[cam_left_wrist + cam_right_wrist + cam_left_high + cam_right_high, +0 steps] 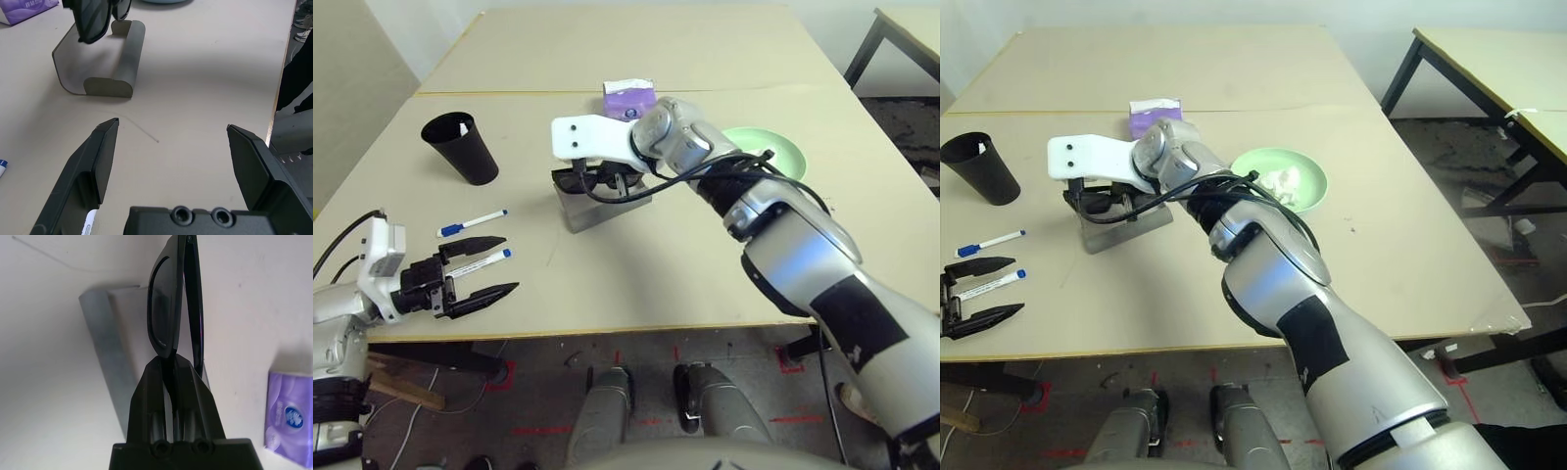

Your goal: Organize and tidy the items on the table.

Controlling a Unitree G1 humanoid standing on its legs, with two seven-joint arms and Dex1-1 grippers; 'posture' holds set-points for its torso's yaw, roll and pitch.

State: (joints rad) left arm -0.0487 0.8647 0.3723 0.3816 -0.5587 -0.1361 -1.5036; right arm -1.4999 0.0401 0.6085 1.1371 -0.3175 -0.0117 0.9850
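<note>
1. The left pincer (494,266) hung at the near edge of the large beige matte counter (685,264), fingers spread apart, empty.
2. Two white markers with blue caps (472,223) lay just beyond it.
3. The right pincer (170,367) was clamped on folded black sunglasses (173,298) above the open grey oblong glasses case (98,68).
4. A crumpled white tissue (1283,180) sat in the green plate (1315,179) farther back.

My table (705,284): near edge has two markers (472,223); black cup (460,147) twd left; grey case (597,206) mid; tissue box (628,98) behind; green plate (783,152) right.
</note>
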